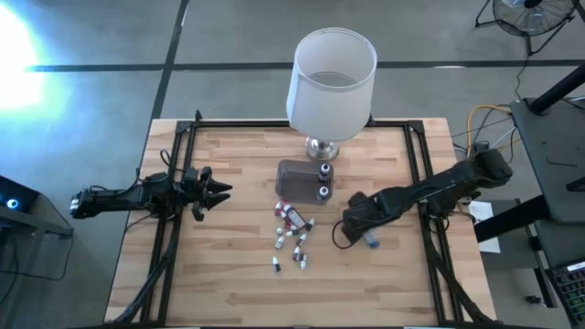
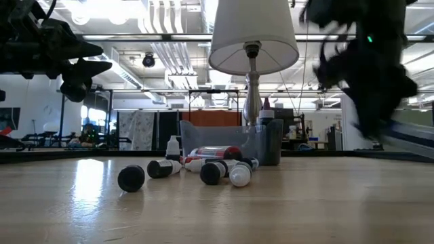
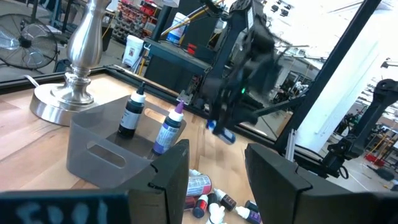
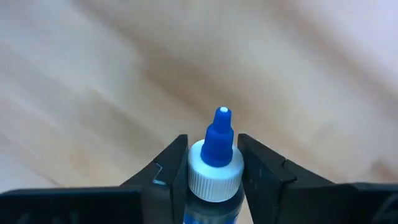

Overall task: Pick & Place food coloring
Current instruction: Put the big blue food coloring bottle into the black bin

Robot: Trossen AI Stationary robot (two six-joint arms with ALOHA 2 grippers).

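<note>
Right gripper (image 4: pixel 211 171) over the table's (image 1: pixel 228 283) right half, right of the bottle pile, jaws closed on a blue-tipped bottle (image 4: pixel 216 163) at its white collar. Left gripper (image 1: pixel 212 190) near the left edge, hovering, fingers parted, holding nothing. Tub (image 1: pixel 303 181) at the lamp's (image 1: pixel 331 80) base, near the far edge, with two bottles (image 3: pixel 149 121) upright inside. Loose bottles (image 1: pixel 292 239) scattered just in front of the tub, mid-table. Labels too small to read; possibly none legible anywhere.
</note>
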